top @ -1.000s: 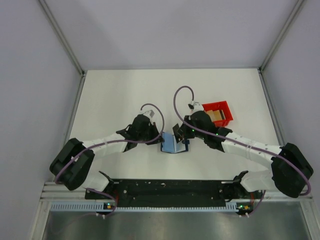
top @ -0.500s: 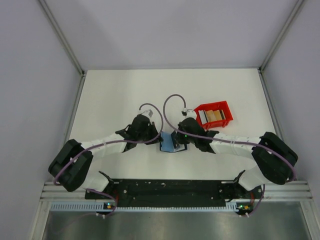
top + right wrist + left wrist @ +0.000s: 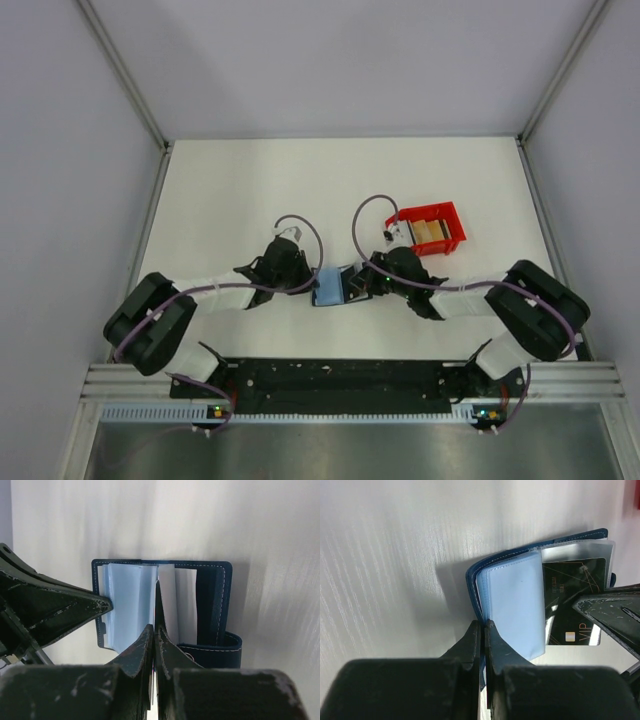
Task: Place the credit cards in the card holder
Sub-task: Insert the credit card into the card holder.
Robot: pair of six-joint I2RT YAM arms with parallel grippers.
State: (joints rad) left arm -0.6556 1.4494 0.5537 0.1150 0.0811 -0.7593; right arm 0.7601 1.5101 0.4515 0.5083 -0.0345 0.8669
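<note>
Insertion under way: card holder (image 3: pixel 328 288) lies open on the tabletop (image 3: pixel 230 200) between the arms. Left hand (image 3: pixel 483 630) pinches its cover edge. Right hand (image 3: pixel 154 630) pinches a dark credit card (image 3: pixel 575 592), partly sleeved. Recommended: hold the card level with the pocket and push straight. Both forearms lie low, wrists converging.

Navy card holder (image 3: pixel 328 288) open, lt-blue pockets, mid tabletop (image 3: pixel 250 190). Dark VIP card (image 3: pixel 575 600) partly in its clear pocket. Tan cards (image 3: pixel 432 232) at 2 o'clock.
</note>
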